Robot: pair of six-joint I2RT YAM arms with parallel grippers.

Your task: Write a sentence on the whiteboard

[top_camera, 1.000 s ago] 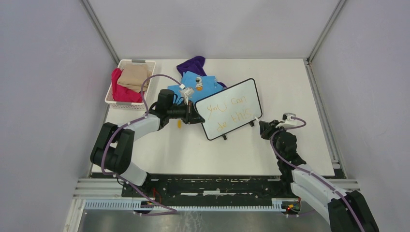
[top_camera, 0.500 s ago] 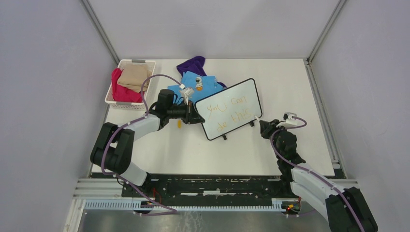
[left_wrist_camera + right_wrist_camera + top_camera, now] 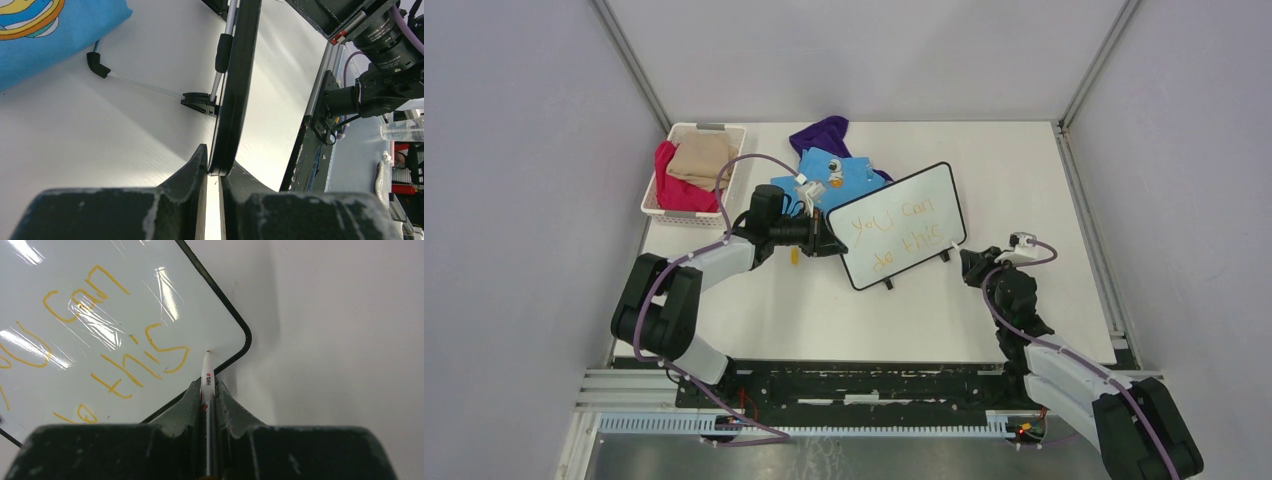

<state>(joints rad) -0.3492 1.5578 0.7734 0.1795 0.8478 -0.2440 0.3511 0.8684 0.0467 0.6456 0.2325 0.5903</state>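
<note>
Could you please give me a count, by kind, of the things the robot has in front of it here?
whiteboard: 1
marker: 1
basket: 1
clothes: 4 (purple one, blue one, red one, tan one)
small yellow bit, too small to identify: 1
Total: 8

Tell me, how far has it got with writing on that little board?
The writing looks finished: the sentence reads "you can do this" in orange across the whiteboard. In hand: the left gripper clamps the board's edge, and the right gripper holds a marker, its tip by the final letter. Left, probably: lifting the marker away and releasing the board.
</note>
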